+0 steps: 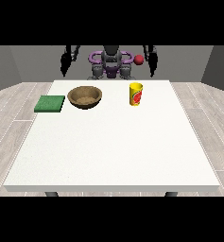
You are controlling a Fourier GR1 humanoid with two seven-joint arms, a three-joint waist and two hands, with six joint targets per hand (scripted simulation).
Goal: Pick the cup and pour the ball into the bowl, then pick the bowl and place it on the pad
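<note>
Nothing of the task looks started: cup [136, 94] stands upright on the bench [113, 151] in the upper right of centre, untouched, yellow with a red mark on its side, smooth, slightly tapered cylinder, open top. A red ball [139, 59] shows above and behind the cup, near the top of the frame, apparently in the air beside the robot's torso and not inside the cup as far as I can tell; small, round, plain surface. Bowl [85, 97] sits left of the cup, well apart from it, brown, wood-like, shallow and round with a darker rim, nothing visible in it. Pad [50, 103] lies just left of the bowl, close to the bench's left edge, flat green square, matte, looks soft or foam-like. Bench is large, white, flat, plain top with dark legs at the bottom edge. Both hands hang at the robot's sides near the top of the frame, well away from every object: the hand at the view's left [64, 64] and the hand at the view's right [152, 61], both black and holding nothing; fingers seem to hang down straight and relaxed, not closed on anything. Left to do, by my reading: grasp the cup, tip the ball into the bowl, then lift the bowl and set it on the pad, so all steps remain
</note>
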